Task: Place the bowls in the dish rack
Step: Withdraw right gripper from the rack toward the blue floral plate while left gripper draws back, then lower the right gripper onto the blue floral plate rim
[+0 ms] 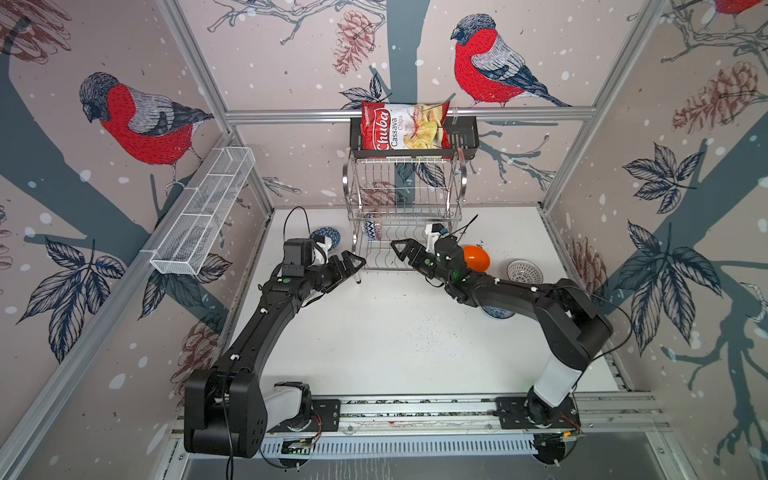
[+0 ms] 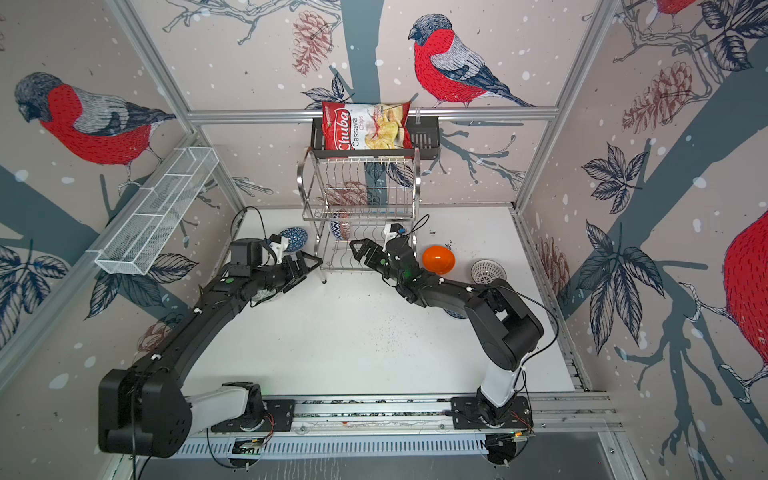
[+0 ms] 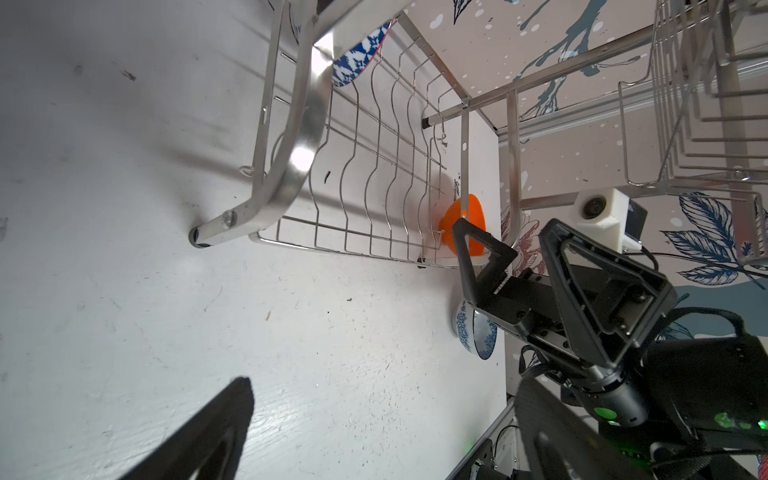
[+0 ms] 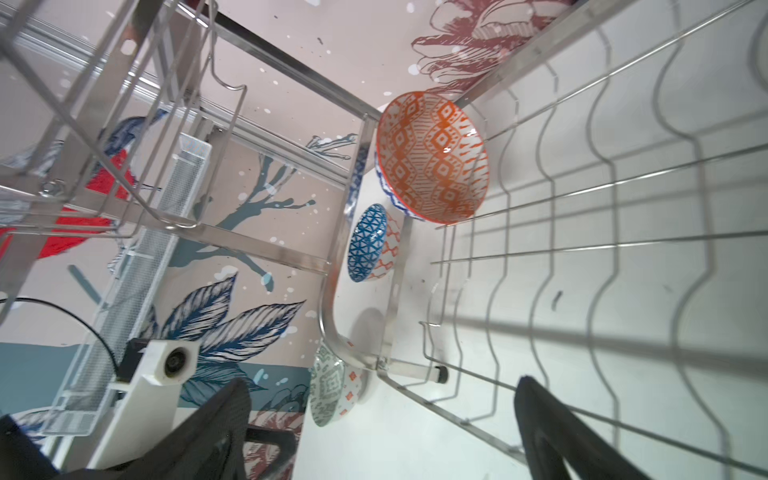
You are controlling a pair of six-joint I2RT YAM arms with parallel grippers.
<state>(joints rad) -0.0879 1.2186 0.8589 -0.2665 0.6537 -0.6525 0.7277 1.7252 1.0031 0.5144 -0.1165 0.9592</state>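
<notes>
While tilted, glossy patterned bowl [image 4: 432, 158] on wavy steel dish rack [image 4: 266, 248].

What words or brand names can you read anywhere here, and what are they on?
"Chuba": white script on the red chips bag standing in the black shelf.
"Cassava Chips": same bag, beside the brand.
Small green badge on the bag: too small to read.
No other text is legible.

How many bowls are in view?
6. Orange-patterned bowl in the rack; blue bowl and grey-green bowl on the table left of it; orange bowl, white bowl and blue-white bowl right of it. More may be hidden.
</notes>
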